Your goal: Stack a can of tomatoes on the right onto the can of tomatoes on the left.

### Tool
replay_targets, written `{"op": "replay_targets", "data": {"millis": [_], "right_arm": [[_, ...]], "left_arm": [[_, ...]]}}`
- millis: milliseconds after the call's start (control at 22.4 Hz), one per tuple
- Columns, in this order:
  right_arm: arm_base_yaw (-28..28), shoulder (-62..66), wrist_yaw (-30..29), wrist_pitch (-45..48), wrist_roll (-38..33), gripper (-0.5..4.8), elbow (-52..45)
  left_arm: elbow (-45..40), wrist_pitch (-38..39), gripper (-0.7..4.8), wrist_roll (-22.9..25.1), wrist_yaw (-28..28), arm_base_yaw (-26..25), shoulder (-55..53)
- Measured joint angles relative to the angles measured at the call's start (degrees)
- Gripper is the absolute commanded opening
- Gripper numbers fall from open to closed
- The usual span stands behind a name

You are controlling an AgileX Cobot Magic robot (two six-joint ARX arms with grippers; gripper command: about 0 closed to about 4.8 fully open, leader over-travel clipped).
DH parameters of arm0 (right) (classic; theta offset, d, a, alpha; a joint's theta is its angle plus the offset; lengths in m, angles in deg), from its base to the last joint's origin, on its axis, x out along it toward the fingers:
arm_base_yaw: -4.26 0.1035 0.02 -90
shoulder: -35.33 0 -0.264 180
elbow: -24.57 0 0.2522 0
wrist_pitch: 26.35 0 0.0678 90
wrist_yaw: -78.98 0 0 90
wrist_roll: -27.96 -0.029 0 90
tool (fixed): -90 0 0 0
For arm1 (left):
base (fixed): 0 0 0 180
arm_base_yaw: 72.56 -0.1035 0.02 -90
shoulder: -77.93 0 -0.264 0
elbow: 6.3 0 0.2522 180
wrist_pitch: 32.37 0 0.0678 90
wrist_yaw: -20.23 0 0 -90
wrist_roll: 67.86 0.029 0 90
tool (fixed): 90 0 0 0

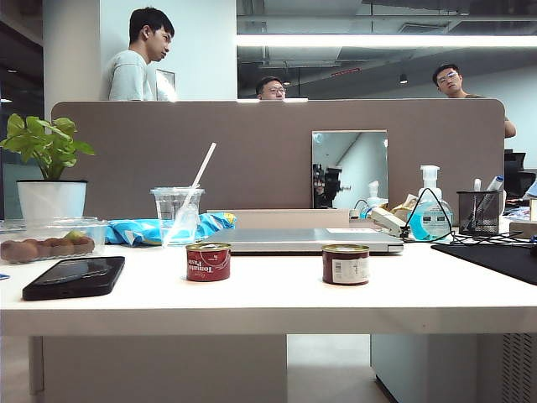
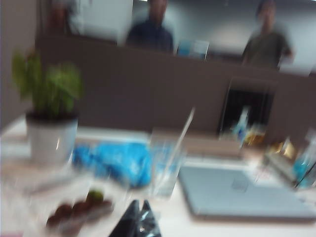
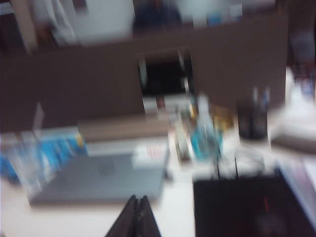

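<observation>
Exterior view: two red tomato cans (image 1: 208, 262) (image 1: 346, 264) apart; both tools (image 2: 137, 217) (image 3: 135, 212) seemingly closed.

Desk clutter before a brown partition (image 1: 277, 159).

A potted plant (image 1: 49, 168) is seen far left, with a clear tray of brown fruit (image 1: 46, 239) and a black phone (image 1: 74, 277) before it. A plastic cup (image 1: 177, 215) holding a straw is set beside a blue bag (image 1: 151, 229). A closed laptop (image 1: 306, 241) lies mid-table; a sanitiser bottle (image 1: 430, 210) and mesh pen holder (image 1: 480, 211) stand right.
</observation>
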Motion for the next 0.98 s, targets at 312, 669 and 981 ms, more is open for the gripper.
{"op": "replay_targets", "data": {"millis": [312, 669, 981], "right_arm": [[0.0, 5.97, -6.64, -8.11, 1.88, -0.08, 18.29], [5.44, 41.24, -18.93, -8.94, 9.64, 1.74, 27.28], [20.37, 63.69, -7.93, 0.28, 17.73, 3.69, 27.36]], "left_arm": [[15.21, 8.57, -0.04, 0.09, -15.93, 0.0, -11.61], [23.91, 13.05, -0.02, 6.56, -30.93, 9.4, -39.82], [23.93, 19.26, 0.04, 14.34, -14.78, 24.39, -42.18]]}}
